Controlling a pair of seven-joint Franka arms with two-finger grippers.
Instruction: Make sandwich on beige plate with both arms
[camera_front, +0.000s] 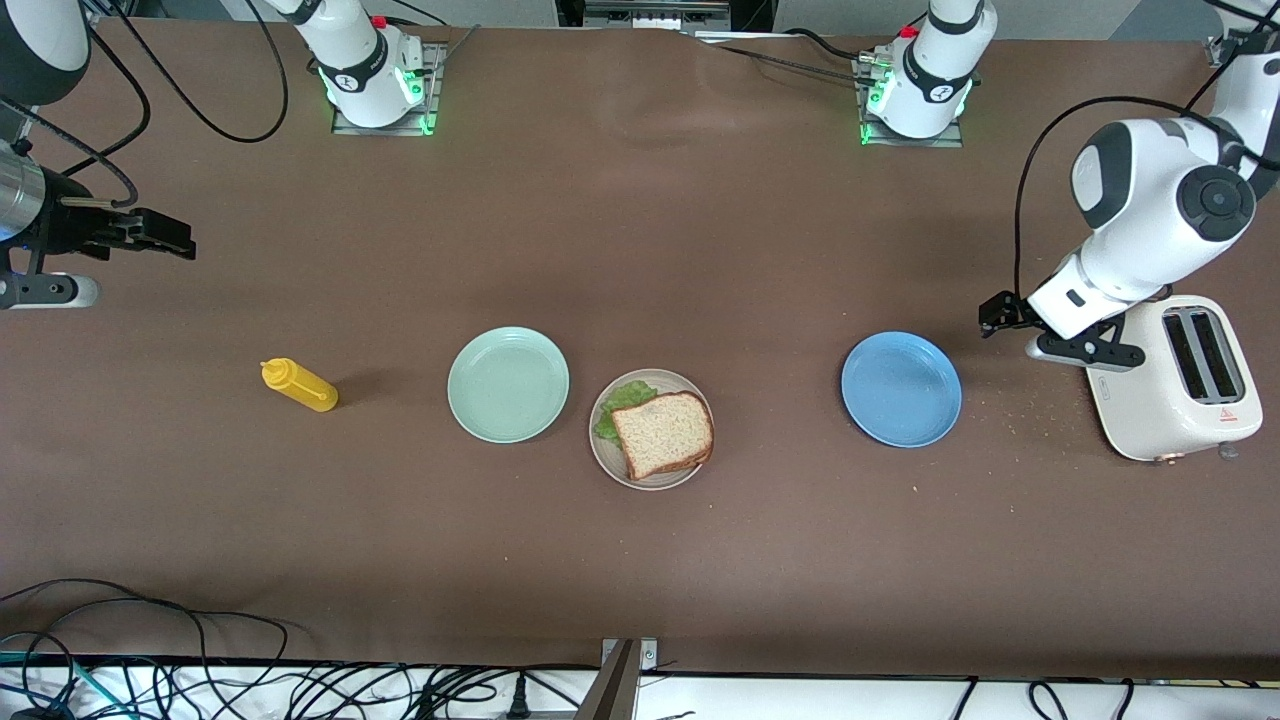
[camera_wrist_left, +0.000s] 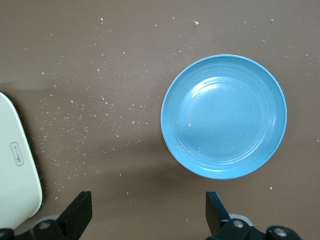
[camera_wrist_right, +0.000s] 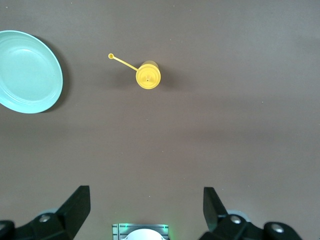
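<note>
A finished sandwich (camera_front: 664, 434), its top slice a square of speckled brown bread with a darker crust and a ruffled green lettuce leaf (camera_front: 622, 404) poking out from under it, sits on the round, shallow beige plate (camera_front: 605, 459) at the middle of the matte brown table (camera_front: 640, 230). A smooth mint-green plate (camera_front: 508, 384) lies just beside the beige plate, toward the right arm's end, and a glossy blue plate (camera_front: 901, 389) lies well apart from it toward the left arm's end. The left gripper (camera_wrist_left: 148, 212) hangs with its black fingers spread and empty over crumb-dusted tabletop between the blue plate and a cream, round-cornered toaster (camera_front: 1180, 380) with two dark slots; in the left wrist view the blue plate's raised rim lies just ahead of the fingertips and the toaster's pale side is close by. The right gripper (camera_wrist_right: 146, 207) waits with its fingers likewise spread and holding nothing, over bare table at the right arm's end, well apart from the sandwich. A yellow squeeze bottle (camera_front: 299, 385) with a thin nozzle stands on open table ahead of it, and the mint-green plate's edge shows farther on. Broad stretches of plain brown surface surround the plates. Black cables (camera_front: 200, 650) trail along the table's front edge.
</note>
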